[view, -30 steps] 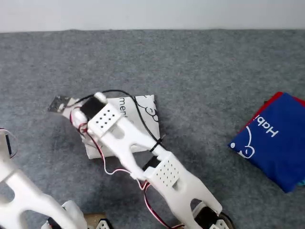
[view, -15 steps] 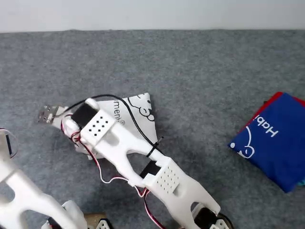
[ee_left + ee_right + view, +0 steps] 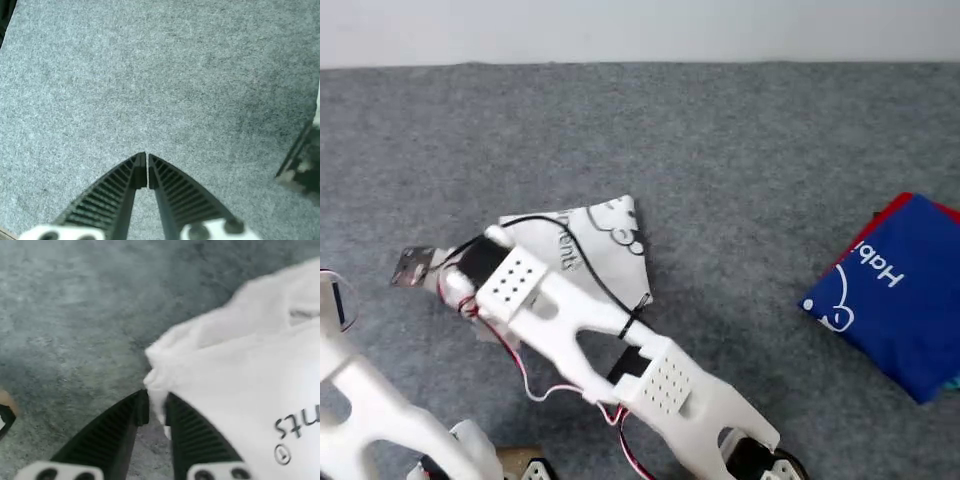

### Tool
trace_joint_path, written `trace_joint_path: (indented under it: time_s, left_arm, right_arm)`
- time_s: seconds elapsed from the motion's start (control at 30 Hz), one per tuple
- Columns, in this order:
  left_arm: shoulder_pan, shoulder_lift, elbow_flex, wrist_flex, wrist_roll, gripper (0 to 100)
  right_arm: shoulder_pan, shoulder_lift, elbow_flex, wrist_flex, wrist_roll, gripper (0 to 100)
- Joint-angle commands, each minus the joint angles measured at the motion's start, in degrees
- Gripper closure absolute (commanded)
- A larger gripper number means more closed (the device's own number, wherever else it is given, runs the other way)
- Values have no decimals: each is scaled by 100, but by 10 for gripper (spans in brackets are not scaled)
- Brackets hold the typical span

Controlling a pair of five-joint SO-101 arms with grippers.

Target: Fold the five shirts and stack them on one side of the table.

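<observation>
Dragging sideways over the last second, the right gripper [image 3: 156, 407] has carried one edge of the white shirt [image 3: 595, 240] toward the left arm's side of the grey table [image 3: 720, 130]. The shirt, a neat rectangle a second ago, is still roughly four-sided, though slightly turned. That probably means the shirt is being hauled away to a place of its own. It will likely need squaring up again before it can be stacked. The right jaws are nearly closed, clenched on a bunched lip of the white cloth that is pinched between their tips. The rest of the shirt spreads away beyond the tips and rests on the table. The left gripper [image 3: 147, 167] has its jaws pressed together with nothing between them, and there is bare table ahead of them. A folded blue shirt [image 3: 895, 295] lies well apart from both pairs of jaws at the far side, with a red edge showing beneath it.
</observation>
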Motion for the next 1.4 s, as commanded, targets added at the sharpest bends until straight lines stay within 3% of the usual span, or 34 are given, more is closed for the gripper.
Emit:
trace_joint_path:
  time_s: [0.0, 0.27, 0.4, 0.47, 0.67, 0.87, 1.07, 1.37]
  left_arm:
    - [44, -158, -48, -123, 26, 986]
    - [44, -158, -40, -97, 26, 986]
    - [44, -158, -40, -97, 26, 986]
    - [44, -158, -40, -97, 26, 986]
    - [44, -158, -40, -105, 26, 986]
    - [44, -158, -40, -114, 26, 986]
    - [44, -158, -40, -132, 26, 986]
    - [44, -158, -40, -132, 26, 986]
  right_arm:
    - [-66, -189, -70, 224, 88, 948]
    - [752, -1349, -62, 224, -782, 721]
    - [1200, -1930, -26, 242, -774, 719]
    - [1411, -2141, 62, 242, -774, 752]
    - [1912, -2598, 1407, 242, -668, 997]
    - [2571, -2633, 2541, 207, -571, 989]
    - [3055, -1604, 3033, -330, -571, 988]
    - [2809, -1297, 1310, 110, -580, 988]
